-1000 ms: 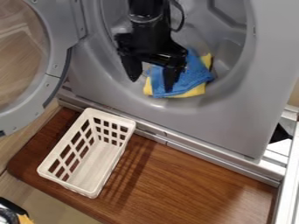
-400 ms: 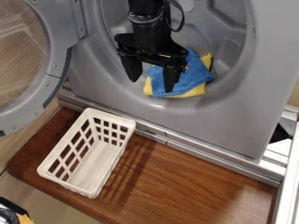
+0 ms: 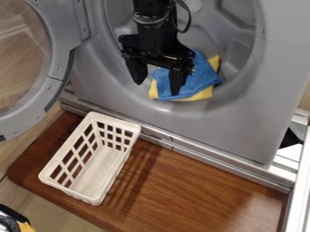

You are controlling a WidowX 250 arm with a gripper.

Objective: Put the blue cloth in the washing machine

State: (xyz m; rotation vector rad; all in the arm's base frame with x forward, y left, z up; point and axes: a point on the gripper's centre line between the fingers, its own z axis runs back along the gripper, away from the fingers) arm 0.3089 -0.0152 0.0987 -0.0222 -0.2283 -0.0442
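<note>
You have the blue cloth [image 3: 202, 83] inside the washing machine [image 3: 181, 123], lying loosely spread and lightly rumpled at the bottom of its round opening, near the front lip, with one end running up toward the machine's interior and part of the cloth hidden from you. It looks soft and slightly fuzzy, a plain mid-blue with uneven edges and shallow folds. Your washing machine has a smooth grey front and a grey, moulded interior, and its round door [image 3: 59, 74] with the see-through window stands swung wide open beside the opening.
</note>
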